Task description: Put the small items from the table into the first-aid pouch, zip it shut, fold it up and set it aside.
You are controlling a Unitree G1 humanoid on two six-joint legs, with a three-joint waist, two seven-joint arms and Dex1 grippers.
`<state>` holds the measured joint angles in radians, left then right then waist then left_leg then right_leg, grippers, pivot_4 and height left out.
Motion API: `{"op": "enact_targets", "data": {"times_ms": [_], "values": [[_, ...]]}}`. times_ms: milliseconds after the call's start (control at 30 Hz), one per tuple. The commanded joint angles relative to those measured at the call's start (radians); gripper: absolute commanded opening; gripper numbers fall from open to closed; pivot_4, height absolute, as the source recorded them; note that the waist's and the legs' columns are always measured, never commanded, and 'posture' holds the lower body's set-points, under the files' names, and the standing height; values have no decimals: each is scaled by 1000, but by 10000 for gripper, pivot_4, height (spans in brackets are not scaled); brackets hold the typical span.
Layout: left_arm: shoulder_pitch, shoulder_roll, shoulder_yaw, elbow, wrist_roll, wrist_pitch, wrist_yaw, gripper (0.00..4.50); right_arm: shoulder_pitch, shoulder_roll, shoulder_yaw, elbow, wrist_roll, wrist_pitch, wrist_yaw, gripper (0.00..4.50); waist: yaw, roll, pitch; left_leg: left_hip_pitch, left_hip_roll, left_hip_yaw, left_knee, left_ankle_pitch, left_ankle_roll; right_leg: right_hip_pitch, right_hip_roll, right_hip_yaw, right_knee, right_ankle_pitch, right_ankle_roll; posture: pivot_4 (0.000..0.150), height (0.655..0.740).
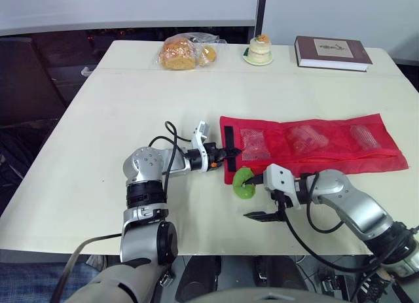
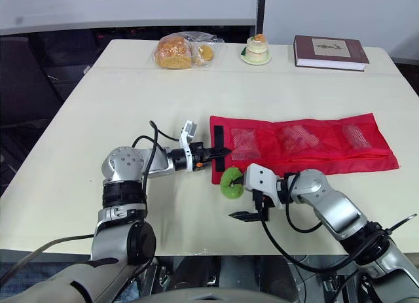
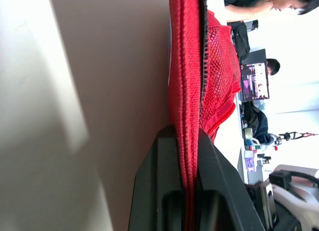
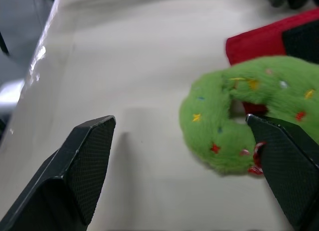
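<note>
Left hand (image 1: 227, 152) grips red pouch (image 1: 327, 152) on cream table (image 1: 118, 106) — person (image 3: 259, 0) beyond.

There is 1 red mesh pouch (image 1: 308, 146) with 3 pockets (image 1: 252, 142), 1 green plush ring (image 4: 209, 136), 1 book (image 1: 332, 52), 1 bread bag (image 1: 186, 52) and 1 small cake (image 1: 260, 50).

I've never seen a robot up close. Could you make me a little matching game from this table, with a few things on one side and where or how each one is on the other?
Things:
1. red pouch
2. green plush ring
3. book
4. left jaws

Where or how:
A. at the far right corner of the table
B. shut on the pouch's end
C. spread out flat, mid-table
D. at the pouch's near corner, beside the open right jaws

Pairs: 1-C, 2-D, 3-A, 4-B.
</note>
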<state>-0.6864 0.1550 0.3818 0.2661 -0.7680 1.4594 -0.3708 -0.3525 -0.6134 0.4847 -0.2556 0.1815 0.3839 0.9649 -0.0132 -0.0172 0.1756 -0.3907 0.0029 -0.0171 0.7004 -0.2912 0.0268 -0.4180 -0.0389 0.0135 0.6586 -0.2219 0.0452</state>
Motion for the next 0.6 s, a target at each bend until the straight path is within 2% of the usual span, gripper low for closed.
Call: {"op": "enact_targets", "data": {"times_ms": [33, 67, 100, 133, 167, 300, 400, 600], "values": [[12, 7, -1, -15, -3, -18, -7, 0, 11, 26, 3, 43, -60, -10, -51, 33827, 0, 0, 0, 0, 0, 0, 0, 0, 0, 0, 0, 0, 0, 0, -1, 1500, 7400], [15, 7, -1, -15, -4, -19, -7, 0, 13, 34, -3, 48, -73, -18, -64, 27118, 0, 0, 0, 1, 0, -1, 0, 1, -1, 0, 0, 0, 1, 0, -1, 1500, 7400], [19, 7, -3, -17, -4, -20, -8, 0, 14, 38, -9, 51, -89, -28, -77, 25164, 0, 0, 0, 1, 0, -1, 0, 1, -1, 1, 1, 0, 1, 0, -1, 1500, 7400], [22, 6, -4, -19, -5, -19, -8, 0, 16, 39, -14, 53, -103, -40, -90, 19899, 0, 0, 0, 1, 0, -1, 0, 1, -1, 1, 1, 0, 1, 0, -1, 1500, 7400], [27, 6, -5, -23, -5, -19, -8, 0, 21, 38, -18, 53, -112, -52, -97, 18689, 0, 0, 0, 1, 0, -1, 0, 1, -1, 1, 1, 0, 1, 0, -1, 1500, 7400], [41, 15, -17, -34, -2, -28, -18, 0, 78, 54, -98, -7, -58, -63, -123, 1044, 2, 0, 0, 1, 0, -1, -1, 1, -2, 1, 1, 0, 1, 0, -1, 1500, 7400], [57, 59, -46, -42, 14, -56, -48, 0, 145, 126, -265, -99, 86, -2, -201, 1044, 0, 0, 0, 0, 0, -2, -1, 1, -2, 0, 1, 0, 1, 0, -1, 1500, 7400], [114, 170, -135, -67, 53, -138, -116, 0, 277, 179, -529, -175, 244, 89, -324, 1044, -3, 1, 0, 3, 2, -2, -4, 0, 0, 0, 2, 2, 1, 0, -2, 1500, 7400]]}}
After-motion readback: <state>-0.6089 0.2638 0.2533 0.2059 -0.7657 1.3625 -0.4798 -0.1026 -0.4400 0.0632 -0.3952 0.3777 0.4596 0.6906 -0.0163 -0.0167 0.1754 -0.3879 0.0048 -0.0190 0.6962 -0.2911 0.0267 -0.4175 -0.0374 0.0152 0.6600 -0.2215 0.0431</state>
